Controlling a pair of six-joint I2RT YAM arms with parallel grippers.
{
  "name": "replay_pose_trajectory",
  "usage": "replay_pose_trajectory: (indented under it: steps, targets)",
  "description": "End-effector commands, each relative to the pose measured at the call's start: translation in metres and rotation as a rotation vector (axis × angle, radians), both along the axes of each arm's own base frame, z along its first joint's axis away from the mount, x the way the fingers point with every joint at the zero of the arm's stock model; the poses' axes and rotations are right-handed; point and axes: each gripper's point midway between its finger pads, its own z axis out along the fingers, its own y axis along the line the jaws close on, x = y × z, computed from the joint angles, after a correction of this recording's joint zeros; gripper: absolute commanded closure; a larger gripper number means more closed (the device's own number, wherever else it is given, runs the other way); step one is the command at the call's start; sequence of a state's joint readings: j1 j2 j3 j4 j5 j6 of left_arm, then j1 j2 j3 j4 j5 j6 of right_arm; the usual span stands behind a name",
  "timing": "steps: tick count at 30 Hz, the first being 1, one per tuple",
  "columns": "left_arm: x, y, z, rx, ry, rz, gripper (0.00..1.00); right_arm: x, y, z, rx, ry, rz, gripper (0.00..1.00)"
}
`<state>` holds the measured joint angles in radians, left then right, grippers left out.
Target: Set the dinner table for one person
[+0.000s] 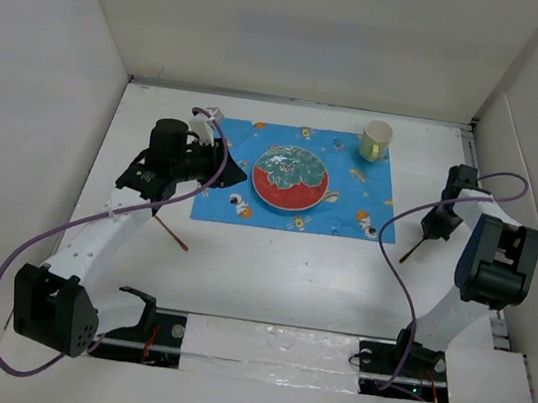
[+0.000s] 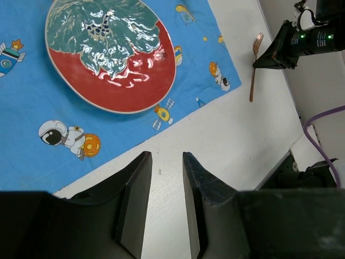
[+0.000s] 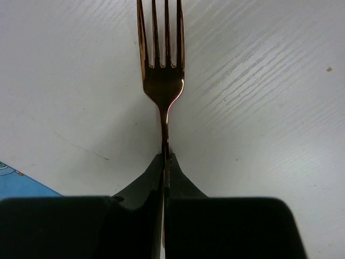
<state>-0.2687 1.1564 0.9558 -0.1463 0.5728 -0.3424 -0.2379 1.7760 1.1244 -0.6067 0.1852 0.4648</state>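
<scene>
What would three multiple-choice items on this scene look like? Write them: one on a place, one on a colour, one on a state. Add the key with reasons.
1. The mug stands:
A. at the mat's far right corner
B. at the mat's near left corner
C. at the mat's middle

2. The mat is mainly:
A. red
B. blue
C. white

3. The right gripper is:
A. open and empty
B. shut on the mug
C. shut on the fork

Key:
1 A, since the top view shows the mug at that far right corner.
2 B, since the cloth is blue with small cartoon prints.
3 C, since the right wrist view shows the jaws closed on the fork's handle, tines pointing away.
</scene>
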Motion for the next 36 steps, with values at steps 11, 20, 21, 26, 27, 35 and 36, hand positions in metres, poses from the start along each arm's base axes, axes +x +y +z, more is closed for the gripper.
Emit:
replay_pose_trajectory:
  steps: [11, 20, 21, 26, 27, 35, 36]
  targets:
    - [0.002, -0.001, 0.027, -0.012, -0.065, -0.005, 0.74, 0.057, 0.082, 0.192, -0.076, -0.449, 0.259, 1.00]
    - [0.025, 0.028, 0.018, -0.051, 0.042, 0.228, 0.68, 0.078, 0.228, 0.204, 0.052, -0.451, 0.689, 1.00]
    - [0.027, 0.034, 0.012, -0.061, 0.074, 0.269, 0.68, 0.081, 0.234, 0.198, 0.054, -0.436, 0.704, 1.00]
    - [0.025, 0.051, 0.002, -0.067, 0.112, 0.414, 0.67, 0.101, 0.255, 0.146, 0.101, -0.341, 0.750, 1.00]
    - [0.022, 0.055, -0.002, -0.065, 0.123, 0.439, 0.68, 0.107, 0.255, 0.144, 0.088, -0.329, 0.748, 1.00]
    - [0.002, 0.108, -0.013, -0.020, 0.172, 0.727, 0.58, 0.132, 0.253, 0.072, 0.088, -0.187, 0.763, 1.00]
    - [-0.002, 0.112, -0.023, -0.017, 0.209, 0.734, 0.56, 0.135, 0.248, 0.066, 0.083, -0.176, 0.755, 1.00]
